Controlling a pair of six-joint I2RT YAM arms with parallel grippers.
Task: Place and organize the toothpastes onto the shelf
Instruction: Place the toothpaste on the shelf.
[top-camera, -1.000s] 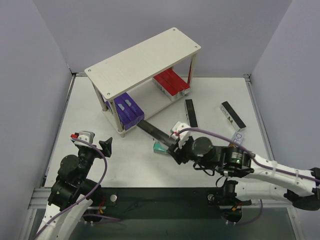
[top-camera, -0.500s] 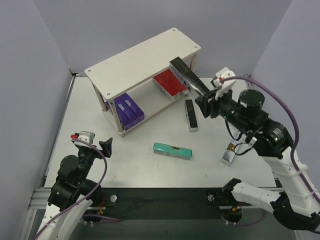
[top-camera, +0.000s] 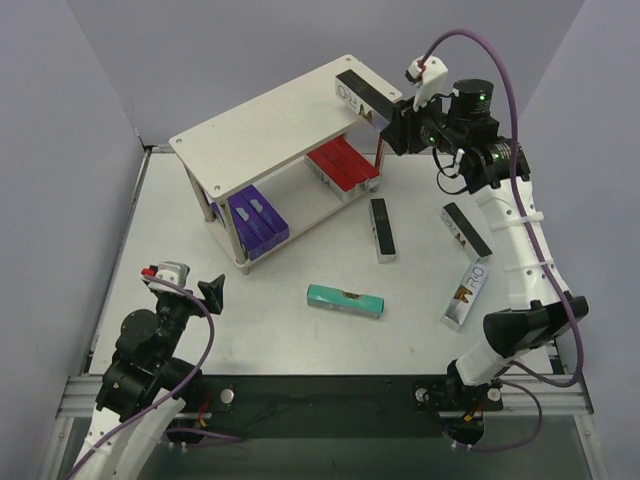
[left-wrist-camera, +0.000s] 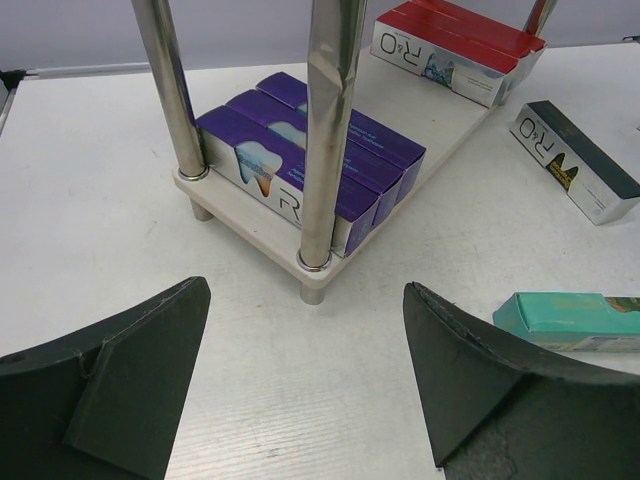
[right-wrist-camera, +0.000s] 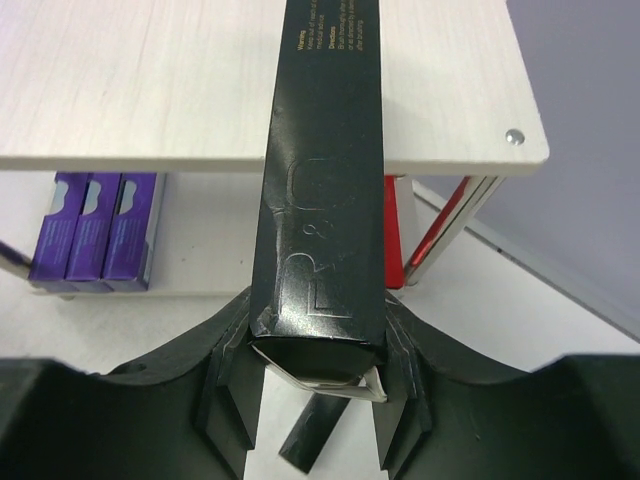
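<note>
**Black carton poised over the shelf's top board**

The right end effector (top-camera: 397, 127) is clamped narrowly on the near end of a black toothpaste carton (top-camera: 360, 97). The carton reaches out over the right end of the top board of the shelf (top-camera: 270, 125); whether it touches the wood I cannot tell. The left end effector (top-camera: 212, 292) hangs wide open and empty by the near left corner of the tabletop (top-camera: 250, 330).

On the lower board, purple cartons (top-camera: 257, 222) fill the left end and red cartons (top-camera: 342, 165) the right. A teal carton (top-camera: 345, 299) lies loose mid-tabletop.

To do this step well, I'd lower the carton flat, square to the board's edges and well in from the corner. Let go only once it rests fully on the wood, leaving room alongside for matching cartons.
</note>
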